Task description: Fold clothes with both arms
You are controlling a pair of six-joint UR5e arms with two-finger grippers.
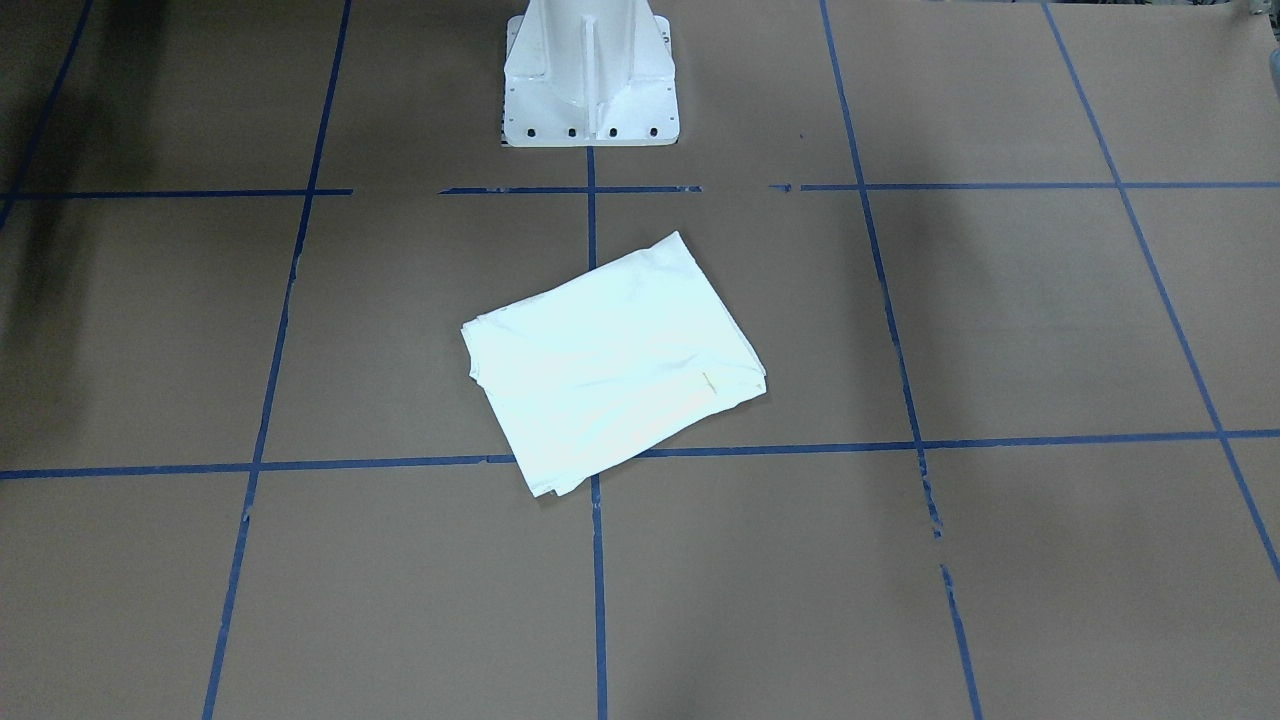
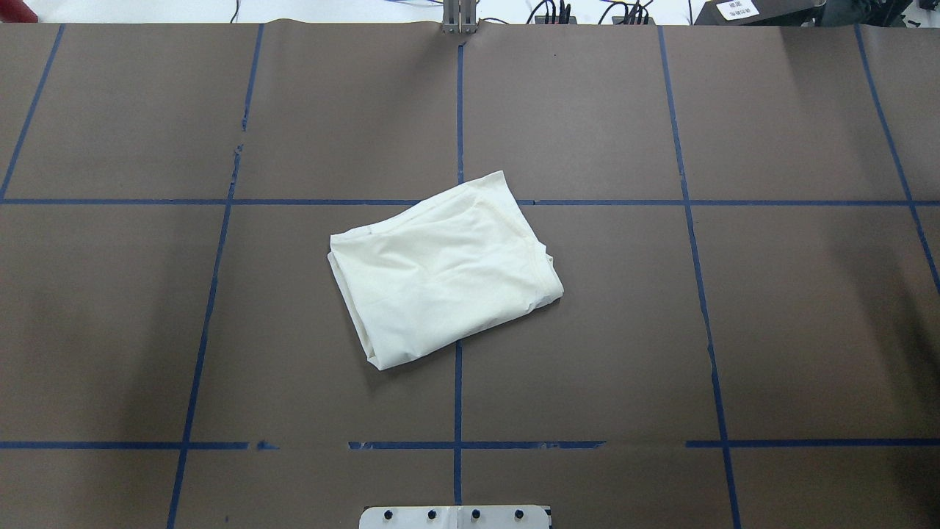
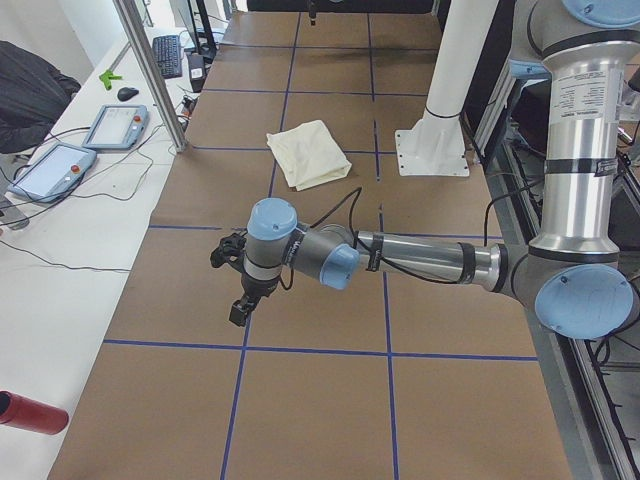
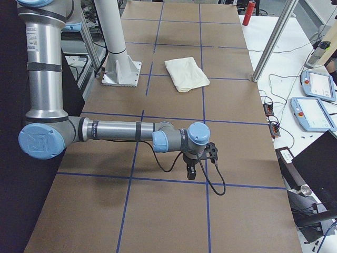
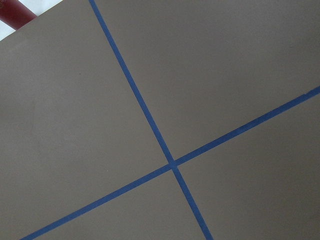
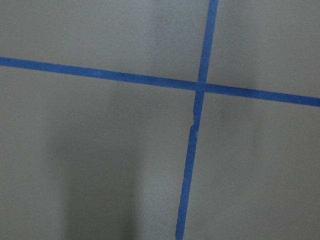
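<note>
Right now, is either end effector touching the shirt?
Apart. Side views show the left end effector and right end effector over bare table, far from the shirt.

No legible text or numbers

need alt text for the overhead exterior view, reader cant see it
A cream-white shirt lies folded into a slanted rectangle near the middle of a brown table gridded with blue tape. The edge of a white pedestal base shows at the bottom of the view.
</note>
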